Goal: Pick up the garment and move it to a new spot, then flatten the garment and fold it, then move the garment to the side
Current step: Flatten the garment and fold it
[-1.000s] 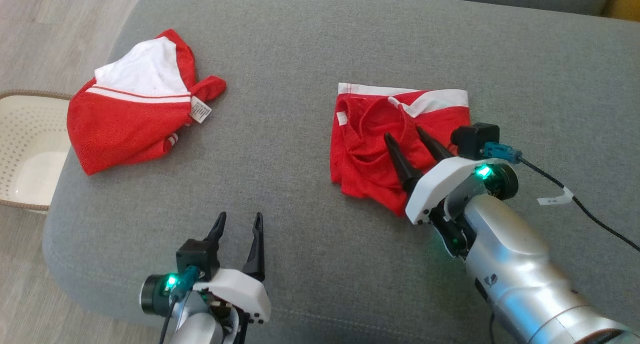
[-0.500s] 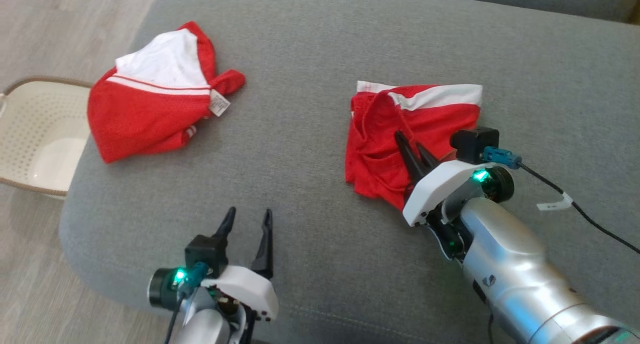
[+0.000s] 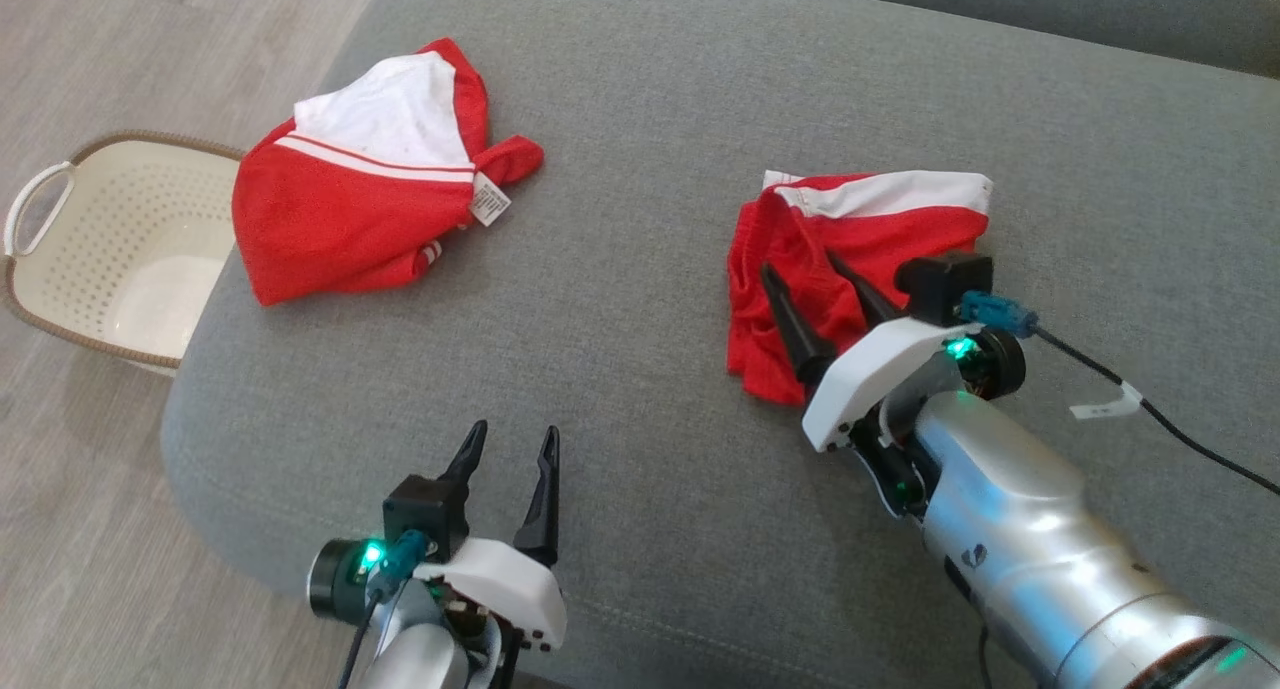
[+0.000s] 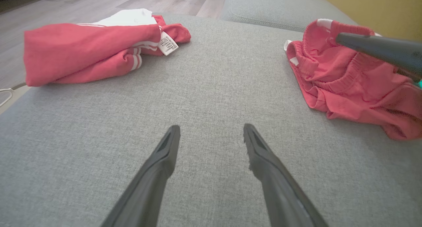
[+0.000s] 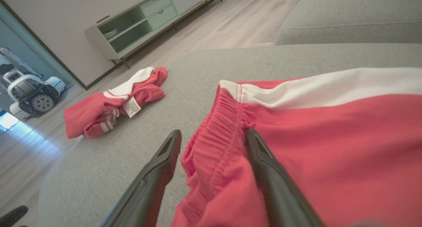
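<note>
The red shorts [image 3: 880,229] with a white side stripe lie bunched on the grey sofa cushion [image 3: 640,269], right of centre. My right gripper [image 3: 800,266] is open, its fingers resting on the shorts' left part. In the right wrist view the elastic waistband [image 5: 214,144] sits between the two spread fingers of that gripper [image 5: 212,134]. The shorts [image 4: 346,82] lie at the right of the left wrist view, with a dark right finger [image 4: 379,49] over them. My left gripper [image 3: 510,437] hovers open and holds nothing near the cushion's front edge, and it looks along bare cushion in its own view [image 4: 211,127].
A second red and white garment [image 3: 350,209] with a label lies folded at the cushion's far left, also seen from the wrists [image 4: 82,52] [image 5: 99,111]. A cream perforated basket [image 3: 110,249] stands on the wood floor left of the sofa. A cabinet [image 5: 148,19] stands against the far wall.
The head camera has shifted, sliding the whole scene right. My right gripper was open, shut on the shorts' fabric half a second ago, and is open again; the shorts' left side is more bunched.
</note>
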Controlling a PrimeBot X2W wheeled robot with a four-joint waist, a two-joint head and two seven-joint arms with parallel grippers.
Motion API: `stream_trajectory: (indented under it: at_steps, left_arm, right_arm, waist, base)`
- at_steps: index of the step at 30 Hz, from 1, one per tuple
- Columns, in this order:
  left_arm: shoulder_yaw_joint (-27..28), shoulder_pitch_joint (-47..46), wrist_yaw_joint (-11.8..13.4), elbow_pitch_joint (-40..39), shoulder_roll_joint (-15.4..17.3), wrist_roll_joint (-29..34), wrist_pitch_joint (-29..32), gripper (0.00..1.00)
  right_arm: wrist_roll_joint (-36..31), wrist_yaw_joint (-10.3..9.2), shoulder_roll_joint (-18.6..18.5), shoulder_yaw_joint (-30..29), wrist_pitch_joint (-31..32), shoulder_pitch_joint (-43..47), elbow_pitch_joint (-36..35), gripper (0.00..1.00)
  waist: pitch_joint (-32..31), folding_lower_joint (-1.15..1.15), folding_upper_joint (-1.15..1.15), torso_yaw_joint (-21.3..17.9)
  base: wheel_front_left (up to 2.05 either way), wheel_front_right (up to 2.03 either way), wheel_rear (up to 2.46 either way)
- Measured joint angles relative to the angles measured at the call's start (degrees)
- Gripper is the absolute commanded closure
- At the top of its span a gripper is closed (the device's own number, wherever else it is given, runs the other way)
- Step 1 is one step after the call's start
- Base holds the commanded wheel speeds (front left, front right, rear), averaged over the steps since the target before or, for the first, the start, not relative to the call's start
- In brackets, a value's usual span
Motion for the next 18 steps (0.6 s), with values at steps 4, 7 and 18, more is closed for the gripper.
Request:
stream_trajectory:
  at_steps: [4,7,18]
  left_arm:
    - [0.12,-0.01,0.29,0.0,0.0,0.0,0.0,0.0]
    - [-0.19,-0.02,0.24,-0.07,0.0,0.01,0.0,0.0]
    - [0.46,-0.02,0.26,-0.42,0.01,0.16,0.0,0.0]
  right_arm:
    - [0.29,0.0,-0.01,0.86,-0.01,0.19,0.46,0.0]
    - [0.91,0.0,-0.04,2.5,-0.2,0.25,0.53,0.0]
    - [0.96,0.0,-0.01,0.03,-0.4,0.3,1.75,0.0]
  waist:
    - [0.04,0.0,0.0,-0.43]
    - [0.31,0.0,0.0,-0.59]
    - [-0.25,0.0,0.0,-2.47]
  base:
    - [0.0,0.0,0.0]
    - [0.0,0.0,0.0]
    - [0.0,0.0,0.0]
